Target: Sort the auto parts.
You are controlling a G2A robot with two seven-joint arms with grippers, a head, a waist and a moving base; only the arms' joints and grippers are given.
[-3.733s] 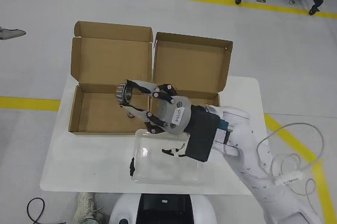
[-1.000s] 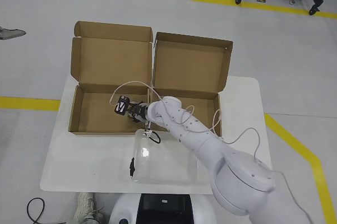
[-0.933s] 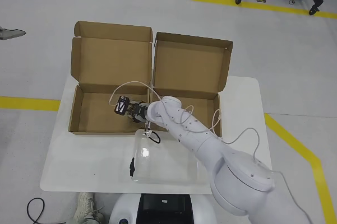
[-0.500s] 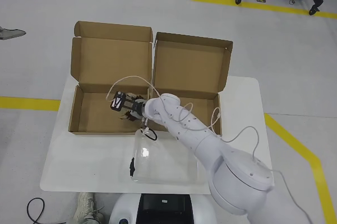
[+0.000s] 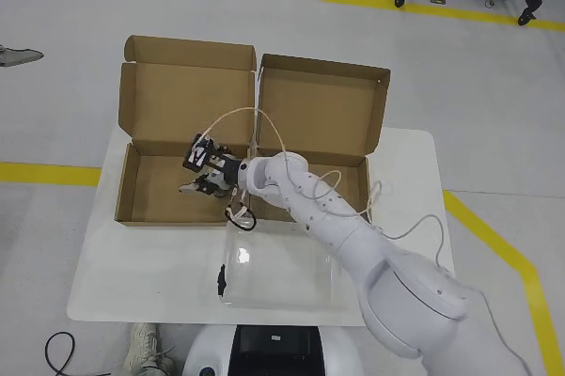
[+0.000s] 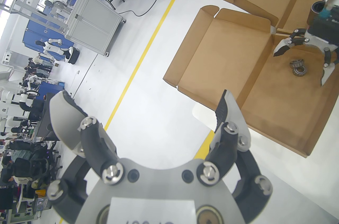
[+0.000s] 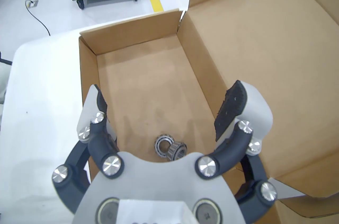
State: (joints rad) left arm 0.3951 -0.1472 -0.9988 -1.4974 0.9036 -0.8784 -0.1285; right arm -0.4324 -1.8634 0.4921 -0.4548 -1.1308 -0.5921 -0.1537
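Two metal bearings [image 7: 170, 147] lie side by side on the floor of the left cardboard box [image 5: 150, 193]. My right gripper [image 7: 166, 95] hangs open just above them with nothing between its fingers; in the top view the right gripper [image 5: 199, 172] is over the box's right part. The same bearings [image 6: 298, 68] appear in the left wrist view, between the right gripper's spread fingers. My left gripper [image 6: 144, 108] is open and holds nothing, off to the side of the table over the floor. A clear plastic tray [image 5: 291, 282] at the table's front is empty, with a small black part [image 5: 221, 279] at its left edge.
A second open cardboard box [image 5: 348, 183] stands to the right of the first, both with lids folded back. The white table [image 5: 141, 273] has bare surface left of the tray. A white cable loops from the right arm over the boxes.
Earlier the right gripper held a bearing above the boxes. It came down into the left box, shifted to the left, and now stands open with the bearing lying below.
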